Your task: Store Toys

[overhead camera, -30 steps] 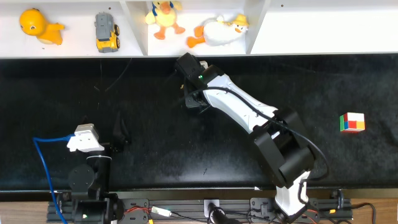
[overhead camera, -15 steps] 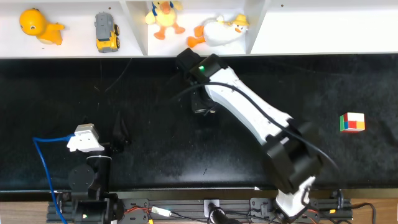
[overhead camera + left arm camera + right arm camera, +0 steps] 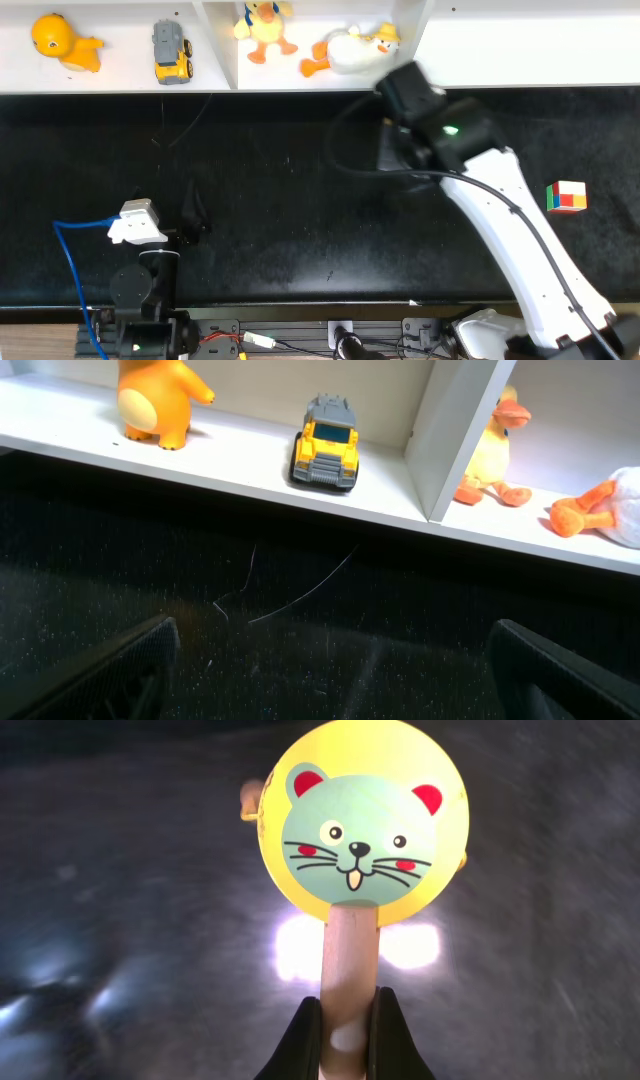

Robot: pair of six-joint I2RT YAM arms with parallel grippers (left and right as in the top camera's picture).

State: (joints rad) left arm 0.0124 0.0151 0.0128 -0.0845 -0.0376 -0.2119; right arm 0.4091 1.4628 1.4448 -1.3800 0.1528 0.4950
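The right pincer [image 3: 345, 1012] is clamped on the wooden handle [image 3: 350, 960] of a cat-face rattle [image 3: 357, 825]. The round yellow head sticks out straight ahead of the fingertips and hangs free above the dark counter [image 3: 250, 200], touching nothing else.

Over the last second the right arm has swung across the counter. It was at the middle, just below the compartment with the two plush ducks [image 3: 265, 28], and its wrist now sits further right, under the divider [image 3: 418, 40] that walls off the right-hand compartment [image 3: 520, 40] of the white shelf [image 3: 300, 88]. I judge that the rattle is being carried toward that compartment, so this toy is mid-transport and not yet stored.

A coloured cube [image 3: 567, 197] lies on the counter close beside the right forearm, so it is probably the next toy to be stored.

The left pincer [image 3: 332, 628] is spread wide with nothing in it. It has not moved and faces the shelf's yellow truck [image 3: 325, 442].
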